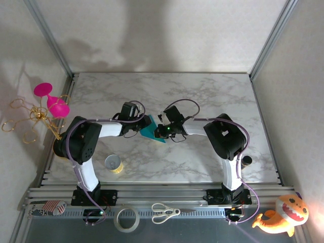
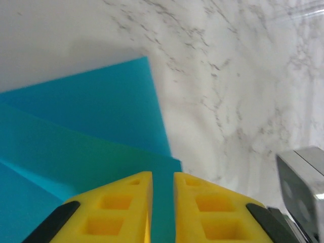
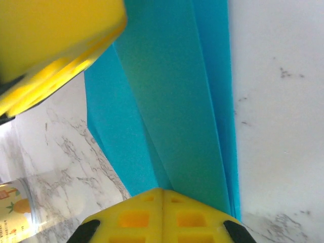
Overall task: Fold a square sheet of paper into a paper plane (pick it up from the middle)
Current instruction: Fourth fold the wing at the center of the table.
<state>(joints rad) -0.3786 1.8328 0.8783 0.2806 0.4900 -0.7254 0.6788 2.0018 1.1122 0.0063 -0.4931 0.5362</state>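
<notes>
The square sheet of paper (image 1: 151, 130), teal-blue and folded into layered slanted flaps, lies at the middle of the marble table (image 1: 212, 96) between my two grippers. My right gripper (image 1: 161, 129) is shut on its near edge; in the right wrist view the yellow fingertips (image 3: 162, 190) press together with the paper (image 3: 172, 101) fanning out from them. My left gripper (image 1: 143, 123) meets the paper from the other side. In the left wrist view its fingers (image 2: 163, 174) stand slightly apart, with the paper (image 2: 101, 116) showing through the narrow gap. One left finger (image 3: 55, 35) fills the right wrist view's top left corner.
A small can with a yellow label (image 1: 114, 163) stands near the left arm's base. Scissors (image 1: 164, 212) and a tape roll (image 1: 126, 219) lie on the front rail, a plush toy (image 1: 283, 215) at the right, and pink and gold ornaments (image 1: 50, 104) outside the left frame.
</notes>
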